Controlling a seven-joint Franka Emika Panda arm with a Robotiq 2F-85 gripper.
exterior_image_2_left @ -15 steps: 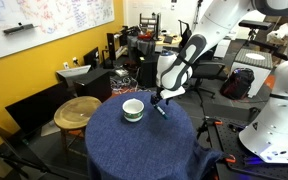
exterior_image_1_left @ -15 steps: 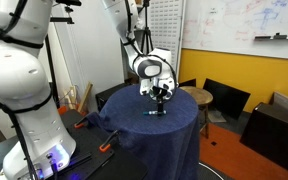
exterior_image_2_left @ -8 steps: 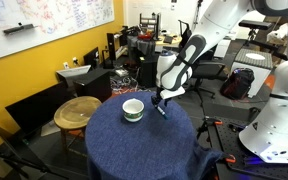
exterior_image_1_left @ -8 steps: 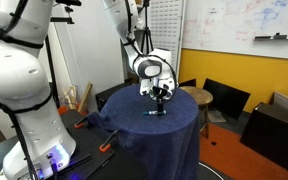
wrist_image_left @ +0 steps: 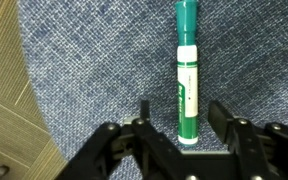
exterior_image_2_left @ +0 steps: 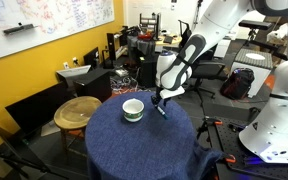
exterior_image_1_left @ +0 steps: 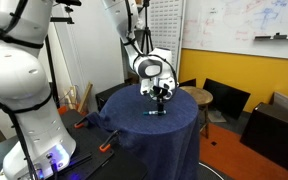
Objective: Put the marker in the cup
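The marker (wrist_image_left: 187,75) is a teal-green stick with a white label, lying on the blue cloth between my gripper's fingers (wrist_image_left: 184,118), which stand open on either side of it without touching. In both exterior views the gripper (exterior_image_1_left: 160,98) (exterior_image_2_left: 160,100) hangs just above the table over the marker (exterior_image_1_left: 156,112) (exterior_image_2_left: 161,110). The cup (exterior_image_2_left: 133,109), white with a dark green band, stands upright on the table beside the gripper, a short way off; it is hidden behind the gripper in an exterior view.
The round table is draped in blue cloth (exterior_image_2_left: 134,140), and its edge shows in the wrist view (wrist_image_left: 24,90) over tan flooring. A round wooden stool (exterior_image_2_left: 77,111) and dark chairs (exterior_image_1_left: 224,100) stand nearby. My own white robot base (exterior_image_1_left: 41,157) is close to the table.
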